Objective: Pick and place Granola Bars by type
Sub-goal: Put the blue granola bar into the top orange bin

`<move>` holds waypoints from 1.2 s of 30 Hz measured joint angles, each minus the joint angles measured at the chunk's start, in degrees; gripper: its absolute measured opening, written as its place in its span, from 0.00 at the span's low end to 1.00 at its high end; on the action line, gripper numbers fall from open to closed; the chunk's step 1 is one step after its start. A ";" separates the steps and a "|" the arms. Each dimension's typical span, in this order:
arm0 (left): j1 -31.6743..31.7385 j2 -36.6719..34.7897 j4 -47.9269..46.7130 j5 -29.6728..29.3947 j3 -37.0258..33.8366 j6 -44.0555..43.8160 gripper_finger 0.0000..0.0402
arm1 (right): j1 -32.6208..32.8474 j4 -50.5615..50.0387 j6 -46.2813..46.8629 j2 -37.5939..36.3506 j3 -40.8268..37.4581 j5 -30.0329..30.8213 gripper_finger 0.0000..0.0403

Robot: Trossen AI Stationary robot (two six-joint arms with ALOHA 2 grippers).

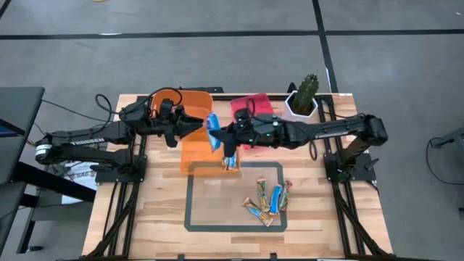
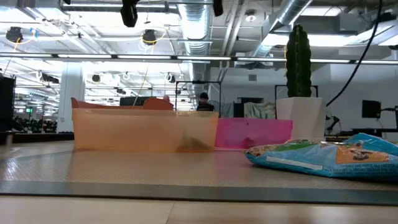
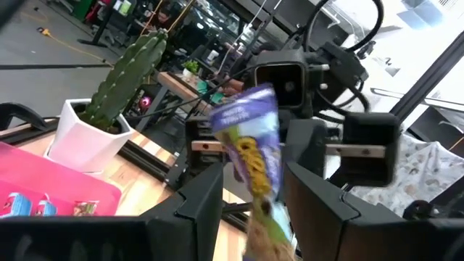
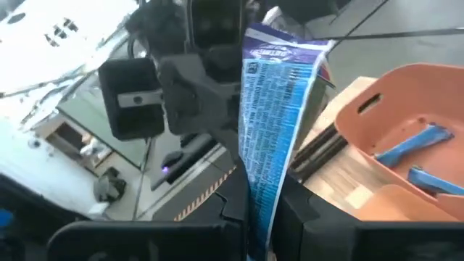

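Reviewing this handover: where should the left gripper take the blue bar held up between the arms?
The blue bar stands upright, its lower end pinched in the right gripper. The left gripper would best close on the free upper half, coming level from its own side, across the flat faces.

Bins, a potted cactus and a taped rectangle on the wooden counter.

An orange bin sits far-centre, with a pink bin just to its right and a cactus in a white pot at the far right corner. A grey tape rectangle marks the near middle. A dark monitor stands off the left edge, over grey floor.
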 joint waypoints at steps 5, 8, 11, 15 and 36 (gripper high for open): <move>0.02 0.00 0.27 0.10 0.00 -0.02 0.34 | -0.85 -0.27 -1.19 3.73 5.30 -3.49 0.06; 0.04 -0.02 0.23 0.15 -0.02 -0.02 0.34 | -1.59 -2.25 -2.50 6.06 8.53 -5.77 0.06; 0.07 -0.12 0.75 1.39 -0.02 -0.03 0.34 | -2.11 -4.17 -3.00 7.05 10.92 -6.34 0.06; 0.07 -0.04 0.66 1.85 -0.02 -0.02 0.34 | -2.54 -6.35 -4.72 6.96 11.39 -6.41 0.06; 0.04 -0.02 1.84 1.01 0.00 4.10 0.34 | -4.12 -8.26 -4.66 6.02 11.39 -5.81 0.05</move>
